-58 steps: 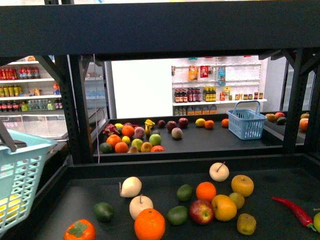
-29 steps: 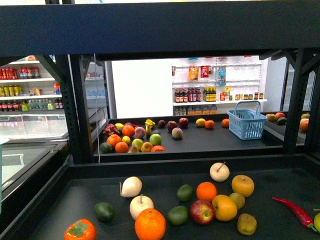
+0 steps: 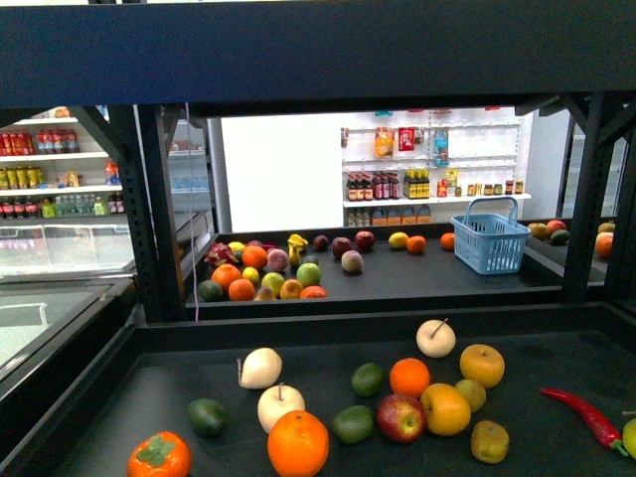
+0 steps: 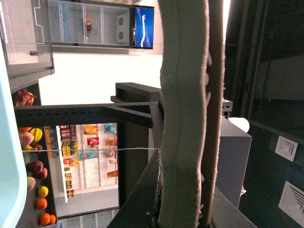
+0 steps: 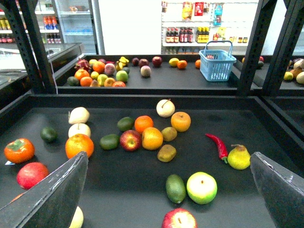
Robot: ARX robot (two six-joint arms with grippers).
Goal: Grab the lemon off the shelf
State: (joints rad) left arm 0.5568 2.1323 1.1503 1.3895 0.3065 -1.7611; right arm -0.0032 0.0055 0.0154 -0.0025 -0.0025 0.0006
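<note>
The shelf [image 3: 556, 353] is a black tiered rack, and many fruits lie on its near tray. I cannot single out the lemon in these views; the inside of the basket is hidden. A yellow-orange round fruit [image 3: 446, 411] lies between an orange [image 3: 409, 380] and a golden apple [image 3: 482, 367]. In the right wrist view my right gripper [image 5: 168, 164] hangs open over the tray's near part, nothing between its fingers [image 5: 57, 190]. My left gripper [image 4: 204, 142] is shut on the pale teal basket [image 4: 9, 166], of which only an edge shows in the left wrist view.
A red chili [image 5: 217, 145], a pear [image 5: 239, 157], a green-yellow apple [image 5: 202, 187] and an avocado [image 5: 175, 188] lie near the right gripper. A blue basket [image 3: 489, 241] stands on the far tray beside more fruit. Black uprights [image 3: 149, 209] frame the tray.
The teal basket, with something yellow inside, has left the front view to the left. The fruits on the tray have not moved.
</note>
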